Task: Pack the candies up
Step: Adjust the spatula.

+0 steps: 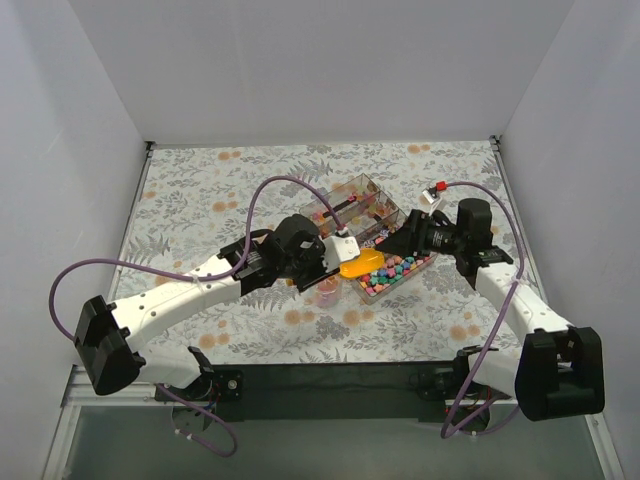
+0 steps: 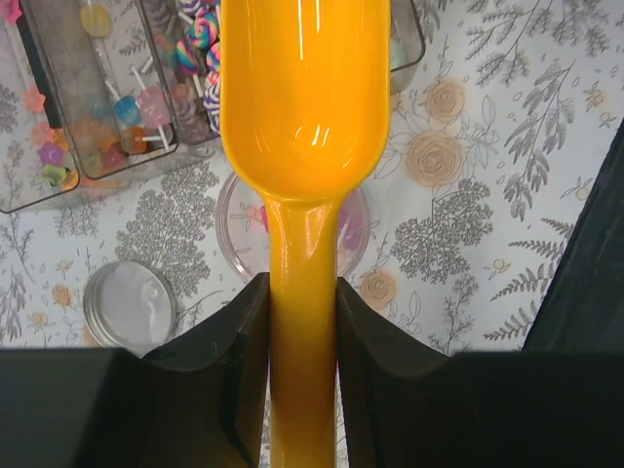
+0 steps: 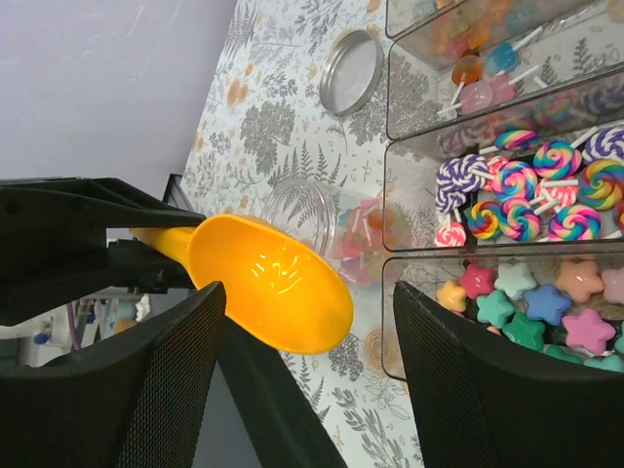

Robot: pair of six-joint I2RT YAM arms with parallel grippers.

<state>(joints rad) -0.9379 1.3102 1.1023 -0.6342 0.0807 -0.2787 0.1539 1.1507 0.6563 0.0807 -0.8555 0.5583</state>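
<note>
An empty orange plastic scoop is being clamped by its handle in the left gripper, over a clear jar. The right gripper is closing, empty. Handing the scoop to the right gripper seems next; colourful star-shaped candies are lying in the clear tray.

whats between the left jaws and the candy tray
The bowl of the orange scoop that the left gripper holds by the handle, and under its neck an open clear jar, short of the tray. The left wrist view shows it.
</note>
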